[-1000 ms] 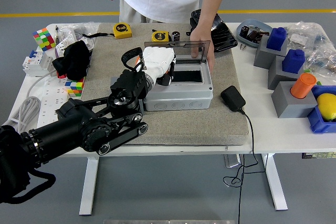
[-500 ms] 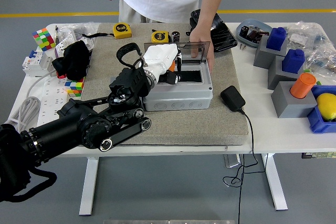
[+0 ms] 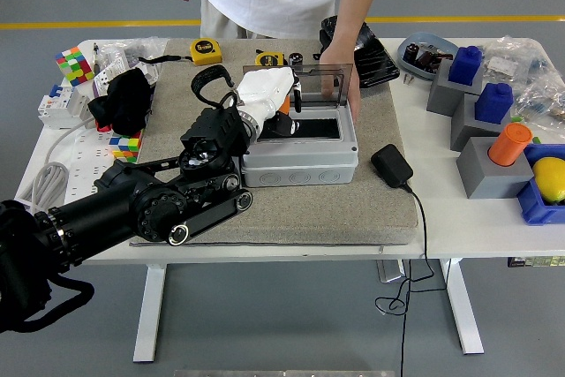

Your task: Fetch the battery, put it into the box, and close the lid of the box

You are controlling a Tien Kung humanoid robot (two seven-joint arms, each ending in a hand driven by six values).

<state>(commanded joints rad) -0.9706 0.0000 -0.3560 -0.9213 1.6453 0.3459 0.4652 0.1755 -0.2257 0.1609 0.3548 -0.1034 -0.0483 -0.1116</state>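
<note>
The white table (image 3: 441, 218) carries a grey mat (image 3: 353, 209), and on it sits the grey box (image 3: 300, 163), its clear lid (image 3: 322, 84) upright and steadied by a person's hand (image 3: 340, 86). The robot's left hand (image 3: 265, 99), white-shelled, hovers over the box's open left end, fingers curled downward; what they grip, if anything, is hidden, and the battery cannot be made out. Bare mat lies in front of the box; a black adapter (image 3: 391, 166) sits just right of it.
</note>
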